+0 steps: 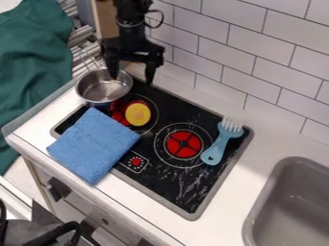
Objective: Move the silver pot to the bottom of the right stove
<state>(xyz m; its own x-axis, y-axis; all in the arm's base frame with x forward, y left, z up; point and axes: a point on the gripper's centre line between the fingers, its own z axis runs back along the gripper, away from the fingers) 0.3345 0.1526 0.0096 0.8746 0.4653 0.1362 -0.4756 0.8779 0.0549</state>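
Note:
The black gripper [132, 79] hangs at the upper left, over the stove's back-left corner, with its fingers spread wide. Just left of it is the silver pot [101, 90], upright at the stove's upper-left edge, its wire-like handle pointing up and away. The left finger overlaps the pot's right rim and inside; whether it touches cannot be told. The right finger stands outside the pot. On the black stove top [168, 181], the right burner [183, 144] shows a red centre inside white rings.
A blue cloth [94, 145] covers the stove's left front. A yellow, egg-like toy [138, 114] lies on the left burner. One light-blue toy fork or brush [221, 141] rests right of the right burner. The grey sink [292, 206] is at lower right; white wall tiles [218, 53] stand behind.

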